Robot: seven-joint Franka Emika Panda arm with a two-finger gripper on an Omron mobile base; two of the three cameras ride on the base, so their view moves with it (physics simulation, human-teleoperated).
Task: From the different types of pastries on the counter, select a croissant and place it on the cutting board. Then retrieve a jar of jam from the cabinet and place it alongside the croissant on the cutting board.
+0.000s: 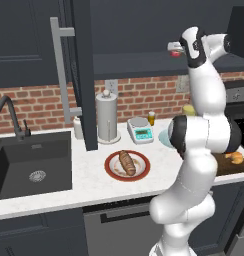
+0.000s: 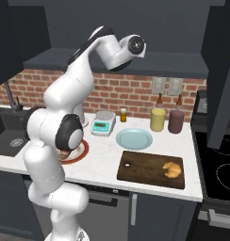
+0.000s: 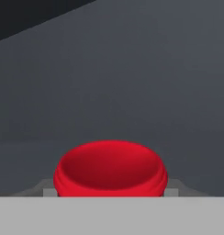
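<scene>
While the jam step is in hand, the holdings stand as follows, each placed relative to the cutting board.

Left base view: cutting board [image 1: 225,165], partly behind the arm, bears the croissant [image 1: 236,158]. Brown scored loaf [image 1: 127,162] lies on a red-rimmed plate [image 1: 114,172], well to the left of the board on the counter [image 1: 89,187]. Cabinet [image 1: 84,70] door stands open, high above and to the left of the board. Gripper [image 1: 175,50] reaches into the cabinet shelf, with a patch of red, the jar of jam [image 1: 175,53], at its tip.

Right base view: croissant [image 2: 172,169] sits on the right part of the board [image 2: 140,169]. Pale blue plate [image 2: 134,139] lies just behind the board; yellow bottle [image 2: 158,118] and maroon bottle [image 2: 176,120] stand further behind it.

Hand view: jar [image 3: 111,169] sits very close, low and centred. Pale finger parts flank it at both sides; whether the fingers pinch it cannot be told.

Progress, by judgement: croissant placed, first half done. Remaining: secure the jar, lift it out, set it on the board beside the croissant.
</scene>
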